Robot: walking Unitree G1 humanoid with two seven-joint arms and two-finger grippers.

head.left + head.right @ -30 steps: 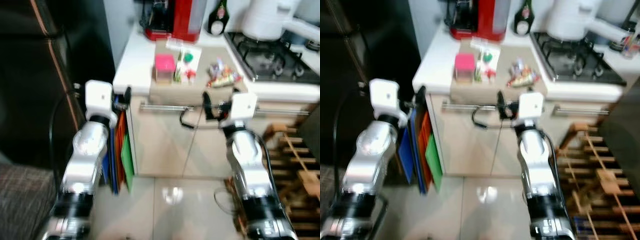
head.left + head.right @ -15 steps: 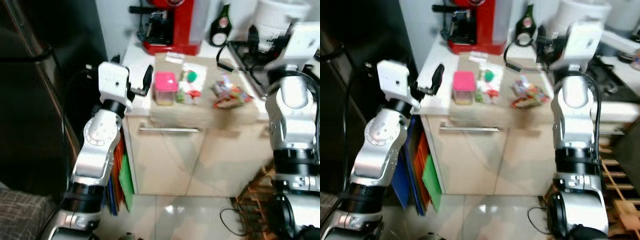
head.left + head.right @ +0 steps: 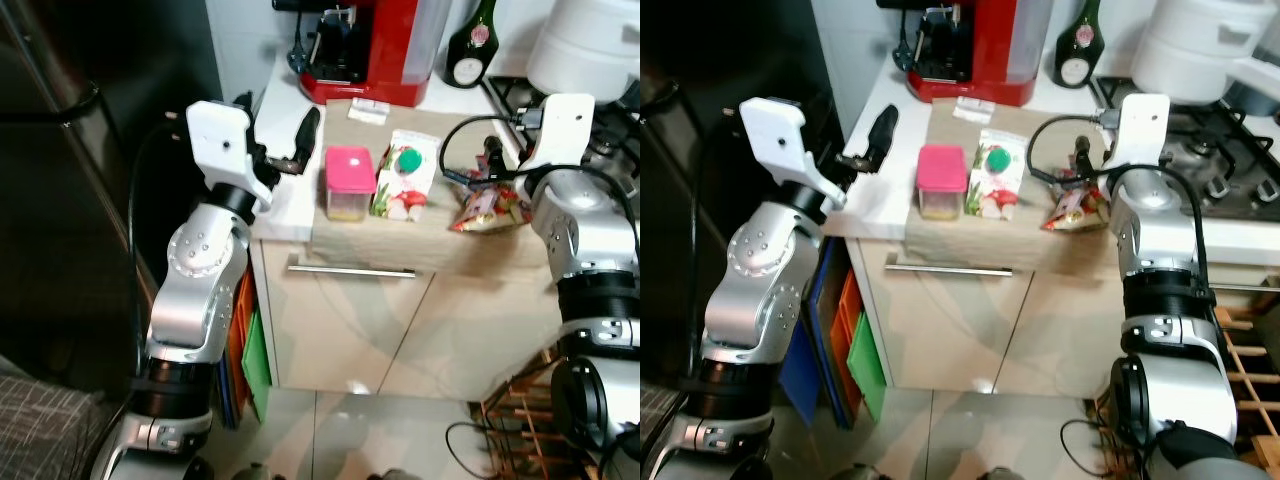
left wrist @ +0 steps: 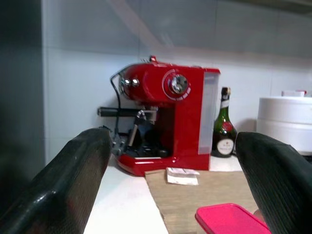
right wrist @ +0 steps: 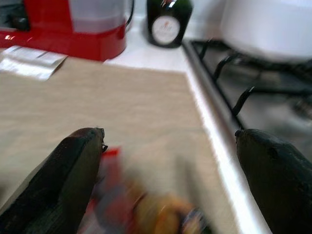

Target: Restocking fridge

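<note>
Spread right gripper (image 5: 170, 161) jaws straddle snack bag (image 5: 141, 204).

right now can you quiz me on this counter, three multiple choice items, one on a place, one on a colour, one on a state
1. Where does the container with the pink lid stand?
A. on the tan mat, beside the packet with the green circle
B. on the gas hob
C. on the floor by the folders

2. What colour is the coffee machine at the back of the counter?
A. white
B. red
C. green

3. How are the fingers of the right pincer set?
A. shut on the bottle
B. shut with nothing between them
C. spread apart above the colourful snack bag

Answers:
1. A, the head views show it on the mat, left of that packet.
2. B, its body is bright red in the head and left wrist views.
3. C, the right wrist view shows a wide gap between the two black fingers, with the blurred bag below.
</note>
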